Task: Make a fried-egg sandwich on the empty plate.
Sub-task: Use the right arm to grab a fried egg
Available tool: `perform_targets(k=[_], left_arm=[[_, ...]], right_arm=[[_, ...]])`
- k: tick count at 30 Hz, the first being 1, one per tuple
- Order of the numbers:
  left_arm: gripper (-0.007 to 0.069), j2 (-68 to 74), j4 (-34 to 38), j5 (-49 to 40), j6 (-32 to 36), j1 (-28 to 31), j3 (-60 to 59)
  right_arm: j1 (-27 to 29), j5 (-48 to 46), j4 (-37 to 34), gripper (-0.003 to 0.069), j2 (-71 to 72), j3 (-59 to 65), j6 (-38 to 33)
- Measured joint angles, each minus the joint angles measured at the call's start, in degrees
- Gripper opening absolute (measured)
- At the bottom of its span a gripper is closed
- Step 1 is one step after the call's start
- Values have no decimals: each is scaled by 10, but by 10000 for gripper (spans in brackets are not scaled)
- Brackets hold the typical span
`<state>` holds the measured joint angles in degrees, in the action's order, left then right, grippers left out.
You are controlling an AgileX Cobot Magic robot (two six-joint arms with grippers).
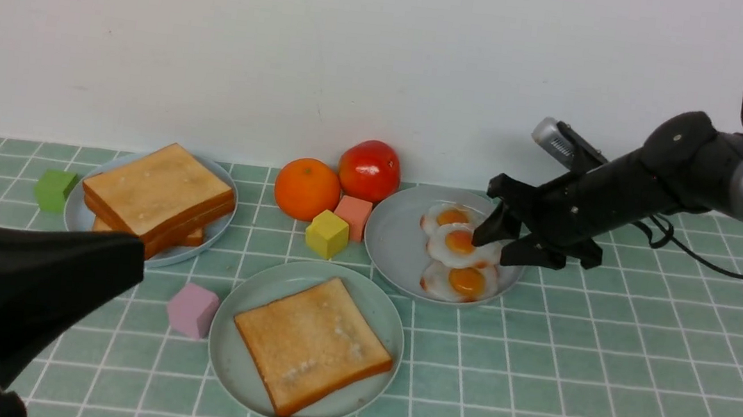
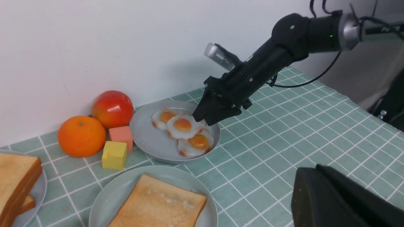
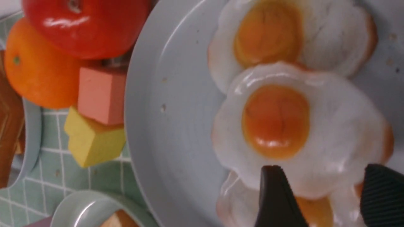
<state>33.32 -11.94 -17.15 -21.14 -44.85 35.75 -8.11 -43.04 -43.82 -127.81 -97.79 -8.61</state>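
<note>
The pale mint-green plate [image 1: 229, 367] lies front centre with one golden toast slice [image 1: 310, 345] on it, its top bare. No stacked egg sandwich is in view. Three fried eggs overlap on a bluish-grey plate [image 1: 396, 239] behind it. My right gripper [image 1: 496, 248] is open and low over that plate. In the right wrist view its fingers [image 3: 274, 195] straddle the near edge of the middle egg [image 3: 277, 123]. My left gripper [image 1: 136, 264] is shut and empty at the front left, above the table; it also shows in the left wrist view [image 2: 307, 170].
A second bluish-grey plate [image 1: 73, 213] at the back left holds stacked toast slices [image 1: 160, 195]. An orange [image 1: 307, 188], a tomato [image 1: 369, 170], a yellow cube [image 1: 326, 233] and a salmon cube [image 1: 353, 215] sit between the plates. A green cube [image 1: 54, 190] and a purple cube [image 1: 192, 309] lie left.
</note>
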Motion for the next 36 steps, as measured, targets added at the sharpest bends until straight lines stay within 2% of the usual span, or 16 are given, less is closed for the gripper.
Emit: perform_targets(k=[8,36], left_arm=[[-13,0,0,13,0,0,0],[-13,0,-2,22,-1,0,0]], right_arm=[[0,17,43,385,-7,-3,0],[-12,47,27,389,-22,-5,0]])
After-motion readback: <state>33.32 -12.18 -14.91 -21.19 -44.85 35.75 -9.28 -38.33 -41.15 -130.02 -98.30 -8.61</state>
